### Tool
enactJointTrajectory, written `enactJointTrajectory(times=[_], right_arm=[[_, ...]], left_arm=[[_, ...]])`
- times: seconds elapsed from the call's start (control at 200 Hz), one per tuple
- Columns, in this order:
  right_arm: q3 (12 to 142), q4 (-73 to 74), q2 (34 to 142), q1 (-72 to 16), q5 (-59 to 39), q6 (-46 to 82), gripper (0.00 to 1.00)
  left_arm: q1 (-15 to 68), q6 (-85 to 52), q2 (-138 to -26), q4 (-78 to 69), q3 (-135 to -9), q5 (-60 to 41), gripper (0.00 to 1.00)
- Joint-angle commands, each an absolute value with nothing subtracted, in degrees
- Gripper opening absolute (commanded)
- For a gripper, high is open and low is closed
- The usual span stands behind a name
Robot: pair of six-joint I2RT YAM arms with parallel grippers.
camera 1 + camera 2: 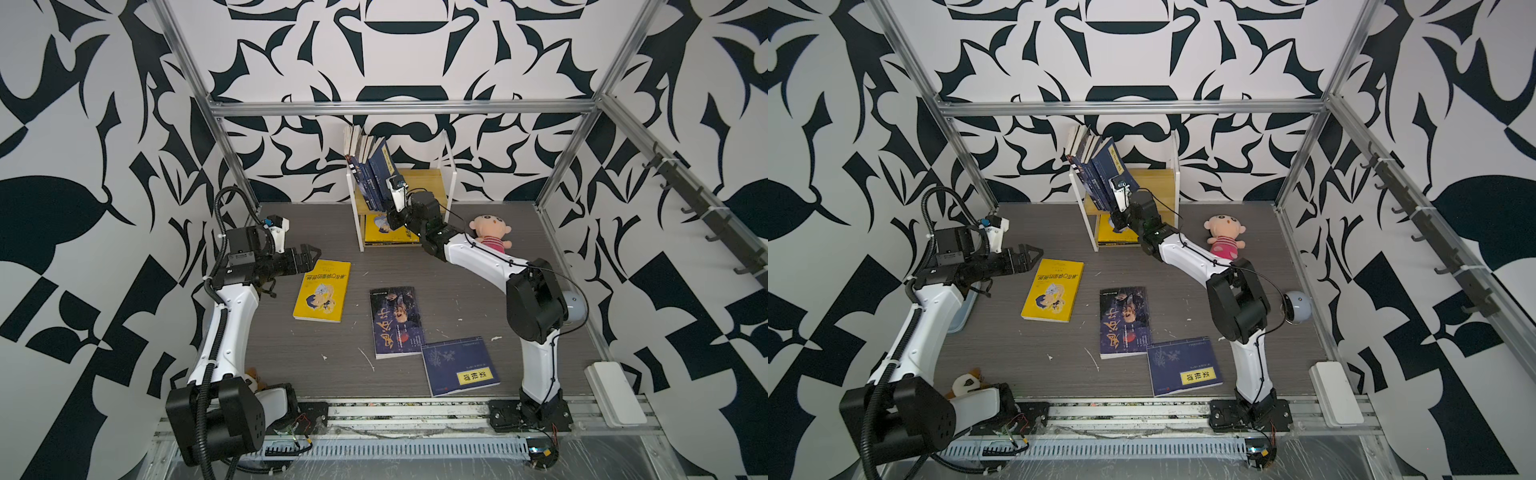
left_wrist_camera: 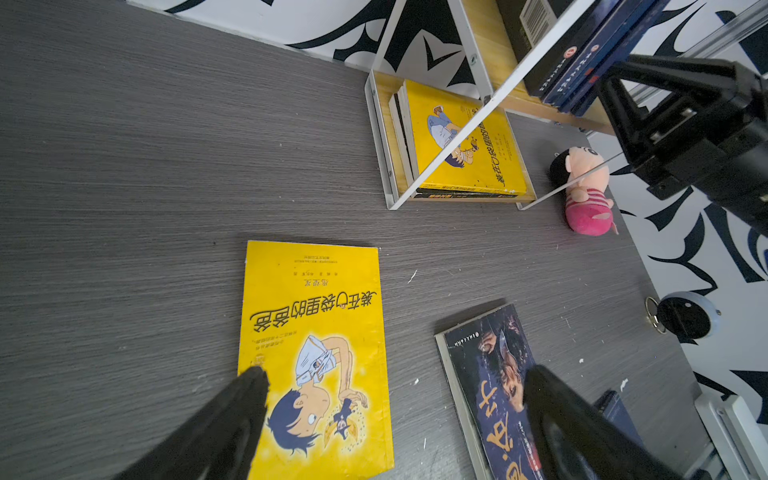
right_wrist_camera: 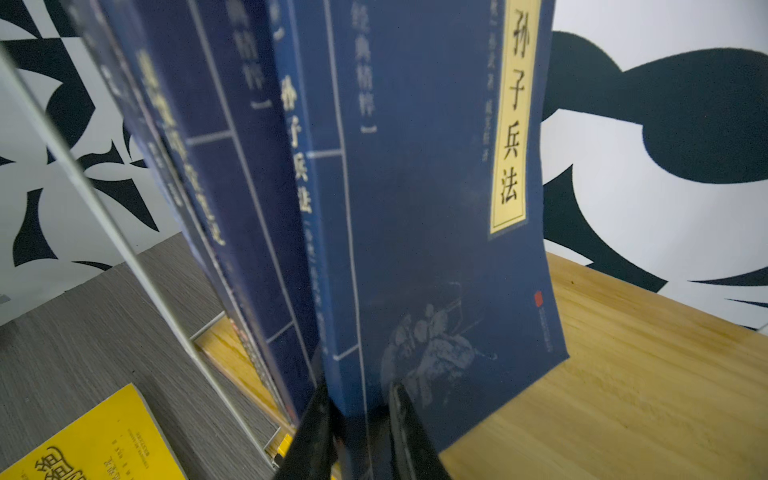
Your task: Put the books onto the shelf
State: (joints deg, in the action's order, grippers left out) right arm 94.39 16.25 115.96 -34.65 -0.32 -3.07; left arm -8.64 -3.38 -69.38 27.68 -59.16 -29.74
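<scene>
At the left, the left arm stands with its elbow raised and its forearm level. The left pincer point(image 1: 313, 262) hangs spread wide and empty above the far left corner of a yellow book point(image 2: 316, 353). That book lies flat on the grey desk point(image 1: 291, 365). Its cover shows a cartoon boy and the title 装在口袋里的爸爸, upside down to the left wrist camera.

Next along, a dark book point(image 1: 397, 322) lies flat. Its large gold brush characters are too stylised to read.

Behind these, at the back of the desk, is the shelf point(image 1: 428, 178). Its lower board carries a second yellow book point(image 2: 461, 141) with the same title, lying on a small stack. On the upper board a row of books point(image 1: 361, 166) leans to the left. The outermost is a standing navy book point(image 3: 436, 208), with 孙子兵法 on its yellow cover label and again on its spine.

The right arm reaches from the front right up and across to this board. The right pincer point(image 3: 359, 390) is narrowed, one finger on each side of that book's lower spine corner. Whether it is actually pressing the book cannot be told.

Near the front, a flat navy book point(image 1: 457, 365) touches the dark book's corner; its yellow label reads 菜根谭. A pink doll point(image 1: 490, 232) lies to the right of the shelf.
</scene>
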Motion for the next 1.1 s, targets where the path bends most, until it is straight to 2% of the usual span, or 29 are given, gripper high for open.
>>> enactJointTrajectory(times=[0.0,0.14,0.375,0.55,0.685,0.8,1.015,1.095], right_arm=[[94.67,18.32,114.83,-34.83,-3.95,-3.51,0.24],[92.38,19.33,113.76,-34.75,-5.12,-4.13,0.24],[87.26,19.58,108.72,-34.78,-2.74,-2.40,0.41],[83.71,17.68,103.09,-34.79,0.72,-1.41,0.43],[83.10,14.15,99.59,-34.77,4.01,-2.44,0.38],[85.03,11.59,99.25,-34.71,8.88,-3.90,0.28],[96.07,5.50,106.05,-33.82,21.42,-7.30,0.16],[102.28,0.75,111.54,-33.32,24.39,-8.58,0.16]], left_arm=[[-8.66,-3.15,-68.25,27.90,-59.43,-29.73,1.00],[-8.61,-3.16,-68.48,27.73,-59.39,-29.74,1.00],[-8.95,-3.16,-68.38,27.77,-59.24,-29.70,1.00],[-8.88,-3.22,-68.64,27.68,-59.24,-29.80,1.00],[-8.89,-3.24,-68.66,27.75,-59.24,-29.80,1.00],[-9.03,-3.31,-68.74,27.69,-59.29,-29.81,1.00],[-8.96,-3.49,-68.48,27.51,-59.15,-29.98,1.00],[-9.00,-3.44,-68.34,27.50,-59.16,-30.11,1.00]])
